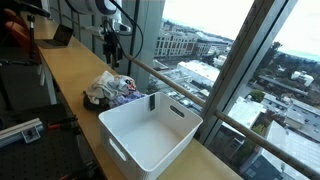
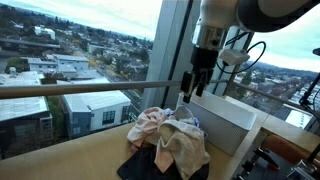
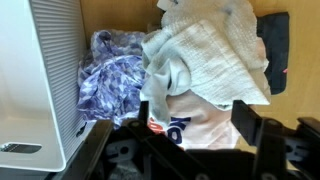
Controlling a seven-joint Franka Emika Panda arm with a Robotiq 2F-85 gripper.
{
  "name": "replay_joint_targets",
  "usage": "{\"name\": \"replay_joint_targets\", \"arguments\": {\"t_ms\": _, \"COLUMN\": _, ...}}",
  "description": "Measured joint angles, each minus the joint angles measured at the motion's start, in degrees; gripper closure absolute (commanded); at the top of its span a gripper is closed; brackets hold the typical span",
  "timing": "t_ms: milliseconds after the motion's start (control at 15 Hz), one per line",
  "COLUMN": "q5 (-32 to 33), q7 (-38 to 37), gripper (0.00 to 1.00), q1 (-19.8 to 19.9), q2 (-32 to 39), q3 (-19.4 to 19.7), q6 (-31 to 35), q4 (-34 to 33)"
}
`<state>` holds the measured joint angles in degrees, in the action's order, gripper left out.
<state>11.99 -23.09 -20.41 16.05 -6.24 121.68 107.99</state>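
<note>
Hanging just above the pile of clothes, the tool has its two fingers spread apart, and nothing is between them. The wrist view shows this best: the dark fingers stand wide at the bottom edge and the cloth lies free under them.

I think the main risk is a bad grab. The pieces lie tangled on each other: a pale towel on top, a white shirt with blue print under it, a blue patterned cloth at the side and a dark piece behind. If the tool came straight down, it could pinch two layers together and drag the whole heap, or catch only a loose fold that slips out.

The white bin stands just beside the pile, touching or almost touching it, so a finger going down on that side could hit its wall. The heap also sits near the front edge of the counter, where a pull could send a piece to the floor.

The pile lies directly below the tool, apart from it, between the bin and the open part of the counter.
</note>
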Motion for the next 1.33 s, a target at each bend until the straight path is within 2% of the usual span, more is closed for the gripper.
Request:
{"name": "replay_joint_targets", "arguments": {"t_ms": 333, "q5": 0.59, "q7": -0.77, "gripper": 0.00, "q1": 0.00, "q2": -4.41, "q3": -0.57, "q6": 0.80, "q4": 4.15}}
{"name": "replay_joint_targets", "arguments": {"t_ms": 667, "q5": 3.54, "q7": -0.88, "gripper": 0.00, "q1": 0.00, "q2": -3.74, "q3": -1.30, "q6": 6.98, "q4": 8.17}}
{"name": "replay_joint_targets", "arguments": {"t_ms": 1000, "q5": 6.91, "q7": -0.84, "gripper": 0.00, "q1": 1.03, "q2": 0.31, "q3": -0.69, "q6": 12.74, "q4": 8.00}}
{"name": "replay_joint_targets", "arguments": {"t_ms": 1333, "q5": 8.01, "q7": 0.79, "gripper": 0.00, "q1": 2.44, "q2": 7.89, "q3": 1.72, "q6": 16.23, "q4": 2.85}}
